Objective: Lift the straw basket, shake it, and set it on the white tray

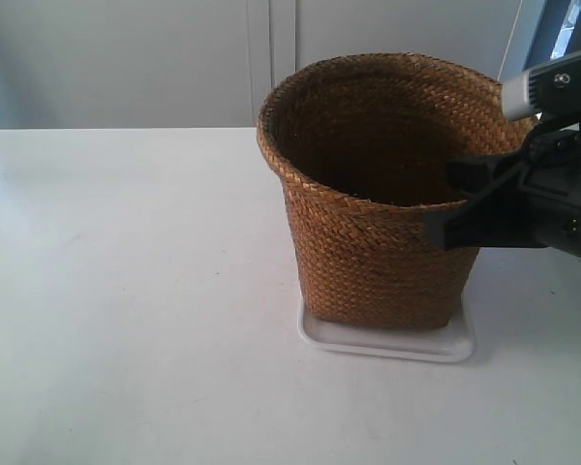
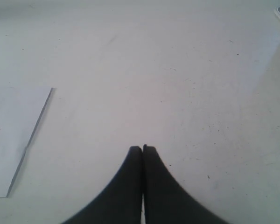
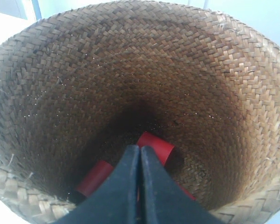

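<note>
straw basket [image 1: 378, 213] sits on the white tray [image 1: 387, 345]. right gripper [image 3: 140, 148] is clenched, empty, over the basket's rim. best lift clear of that rim, no snagging.

The straw basket [image 1: 378, 242] stands on the tray [image 1: 397, 348], small objects [image 3: 156, 145] lying inside it

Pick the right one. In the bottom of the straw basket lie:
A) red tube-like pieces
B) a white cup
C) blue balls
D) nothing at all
A: the right wrist view looks down into the straw basket and shows red tube-like pieces on its floor, partly hidden by the right gripper.
</note>
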Robot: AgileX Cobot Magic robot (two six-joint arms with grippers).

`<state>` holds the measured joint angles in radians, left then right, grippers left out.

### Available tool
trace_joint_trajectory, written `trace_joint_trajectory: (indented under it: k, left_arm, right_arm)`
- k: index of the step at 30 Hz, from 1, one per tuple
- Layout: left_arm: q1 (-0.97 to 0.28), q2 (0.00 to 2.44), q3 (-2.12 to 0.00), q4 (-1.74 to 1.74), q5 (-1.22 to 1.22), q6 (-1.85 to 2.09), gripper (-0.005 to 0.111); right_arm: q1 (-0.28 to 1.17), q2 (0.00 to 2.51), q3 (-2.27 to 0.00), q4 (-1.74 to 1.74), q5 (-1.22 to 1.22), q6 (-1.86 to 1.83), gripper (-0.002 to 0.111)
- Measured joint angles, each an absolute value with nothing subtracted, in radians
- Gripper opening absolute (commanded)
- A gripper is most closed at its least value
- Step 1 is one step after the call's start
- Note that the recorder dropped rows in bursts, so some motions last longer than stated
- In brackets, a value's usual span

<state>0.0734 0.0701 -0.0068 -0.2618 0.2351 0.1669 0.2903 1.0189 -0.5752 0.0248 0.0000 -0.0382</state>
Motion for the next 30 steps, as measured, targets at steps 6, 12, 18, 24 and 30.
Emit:
trace_joint_trajectory:
  k: [6,12,18,24,30]
  left_arm:
    - [0.073,0.07,-0.007,-0.262,0.235,0.167,0.0]
    - [0.073,0.07,-0.007,-0.262,0.235,0.167,0.0]
    - [0.073,0.07,-0.007,-0.262,0.235,0.167,0.0]
    - [0.073,0.07,-0.007,-0.262,0.235,0.167,0.0]
    - [0.073,0.07,-0.007,-0.262,0.235,0.167,0.0]
  right_arm:
    - [0.29,1.017,-0.575,0.025,0.0,-0.038,0.0]
    - [0.234,0.847,-0.515,0.025,0.098,-0.038,0.0]
    - [0.086,0.467,-0.333,0.025,0.102,-0.038,0.0]
    - [0.047,0.201,-0.18,0.025,0.104,-0.038,0.0]
    - [0.044,0.11,-0.086,0.025,0.104,-0.038,0.0]
